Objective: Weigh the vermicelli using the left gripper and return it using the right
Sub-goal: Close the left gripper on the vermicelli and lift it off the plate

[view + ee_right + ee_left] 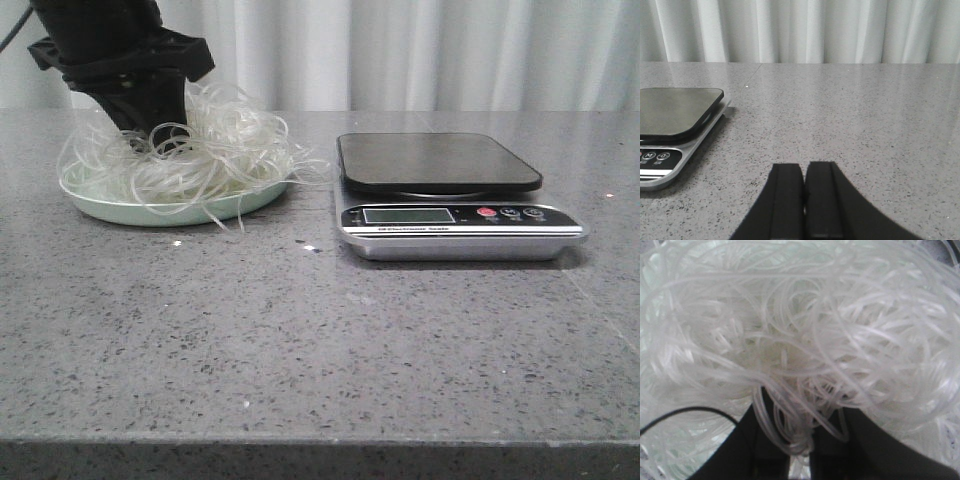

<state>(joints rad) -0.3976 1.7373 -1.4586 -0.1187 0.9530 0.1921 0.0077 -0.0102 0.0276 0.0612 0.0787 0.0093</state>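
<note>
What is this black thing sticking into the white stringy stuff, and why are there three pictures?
It is a robot with two arms, and each arm ends in a pincher called a gripper. The big picture looks forward over the grey table. The other two come from little cameras on the robot's wrists.

The stringy stuff is vermicelli, thin see-through noodles piled on a pale green plate. The left gripper is pushed down into them with strands between its fingers; whether it has squeezed yet is hard to tell. Beside the plate sits a kitchen scale with nothing on it.

The right gripper is closed, holds nothing, and waits near the scale.
</note>
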